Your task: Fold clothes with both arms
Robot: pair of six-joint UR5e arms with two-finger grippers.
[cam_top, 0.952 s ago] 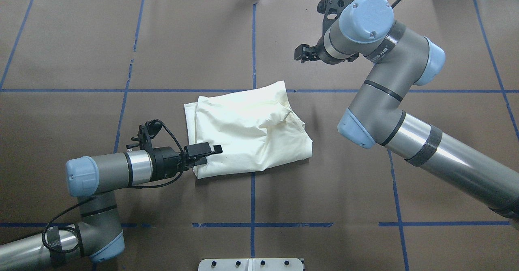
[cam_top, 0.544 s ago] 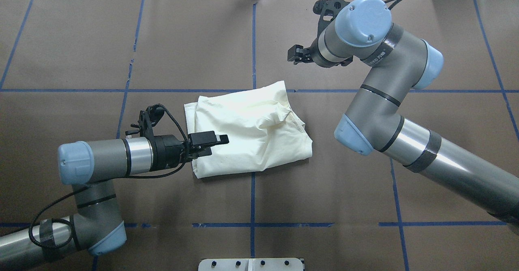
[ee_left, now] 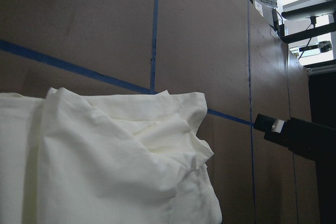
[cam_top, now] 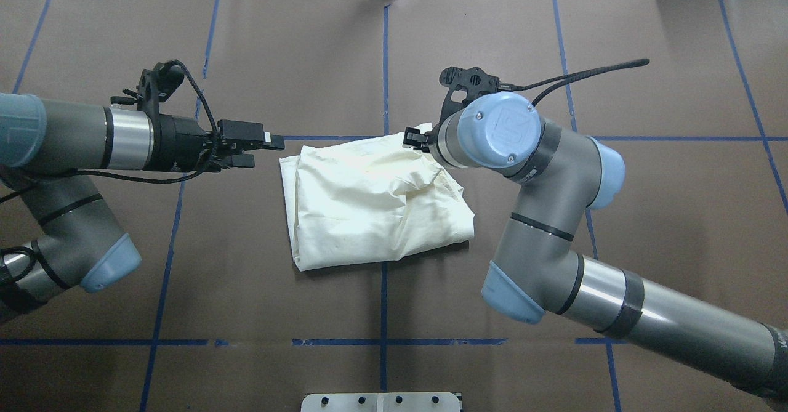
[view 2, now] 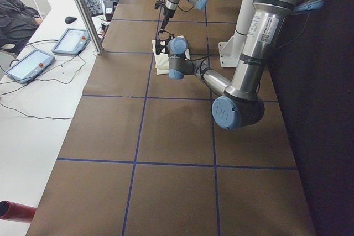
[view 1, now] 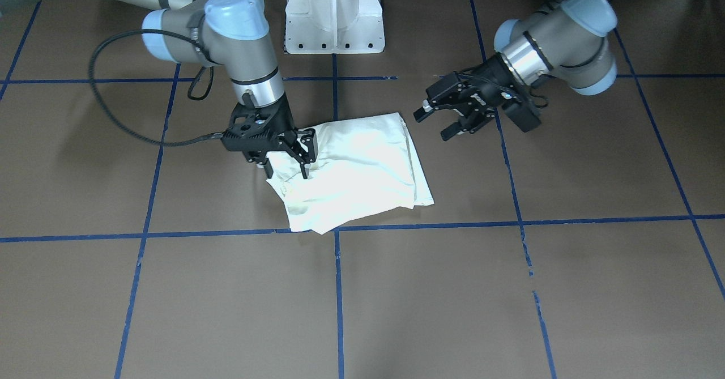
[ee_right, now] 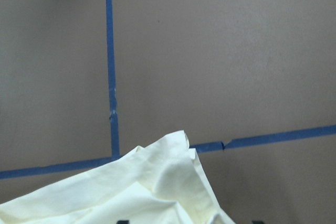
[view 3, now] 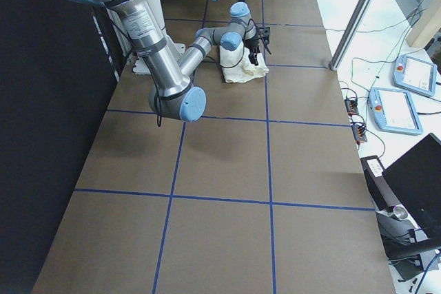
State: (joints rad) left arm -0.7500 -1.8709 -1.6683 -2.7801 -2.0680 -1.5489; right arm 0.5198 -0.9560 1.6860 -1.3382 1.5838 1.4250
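Note:
The cream-white shirt [cam_top: 369,199] lies folded in a rumpled bundle at the table's middle, plain side up; its print is hidden. It also shows in the front view [view 1: 362,169]. My left gripper [cam_top: 266,151] is open and empty, level with the shirt's far left corner and just clear of it; the front view [view 1: 431,127] shows its jaws apart. My right gripper [view 1: 288,173] is open and hovers over the shirt's far right edge. In the overhead view it [cam_top: 414,136] is mostly hidden under its wrist. The right wrist view shows the shirt's corner [ee_right: 173,182] just below it.
The brown table cover carries a grid of blue tape lines [cam_top: 383,61]. The white pedestal base [view 1: 334,11] stands at the robot's side. A metal plate [cam_top: 381,401] sits at the near edge. Operator tablets [view 2: 30,62] and a seated person [view 2: 16,20] are beyond the far edge.
My left gripper has left the shirt's near left corner and moved away from the robot to beside its far left corner. My right arm has swung in to the far right corner. The shirt has not moved.

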